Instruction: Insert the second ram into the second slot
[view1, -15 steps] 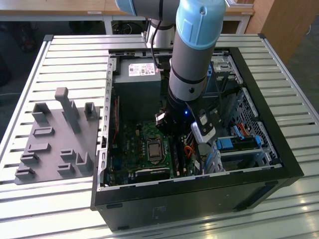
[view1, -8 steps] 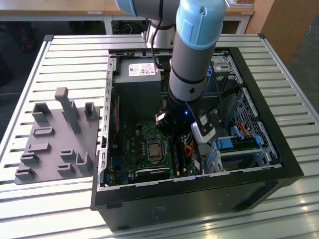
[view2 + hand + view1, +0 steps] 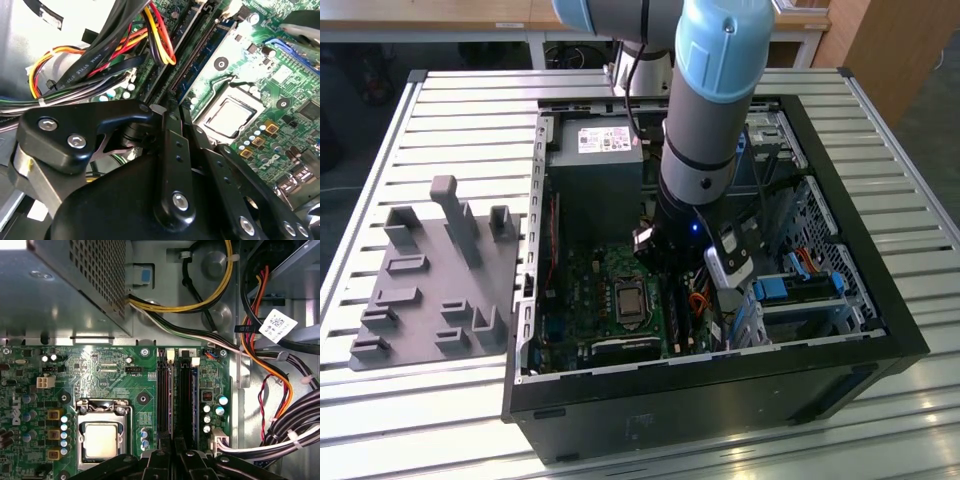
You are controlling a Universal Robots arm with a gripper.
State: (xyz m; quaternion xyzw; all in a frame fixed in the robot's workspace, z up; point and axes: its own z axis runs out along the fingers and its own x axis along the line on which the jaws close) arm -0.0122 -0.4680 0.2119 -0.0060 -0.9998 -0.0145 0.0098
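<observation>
The end effector (image 3: 175,460) hangs low inside the computer case (image 3: 840,330), just above the motherboard's memory slots (image 3: 176,395), fingers slightly apart.

A robotics lab or test workshop is indicated. An opened desktop computer case (image 3: 840,330) is laid on a bench of slatted aluminium profiles (image 3: 470,110), beside a grey fixture plate with upright holders (image 3: 440,270). A collaborative robot arm (image 3: 715,100) is mounted over the exposed motherboard (image 3: 105,370). Plain work tables (image 3: 440,25) are seen behind.
</observation>
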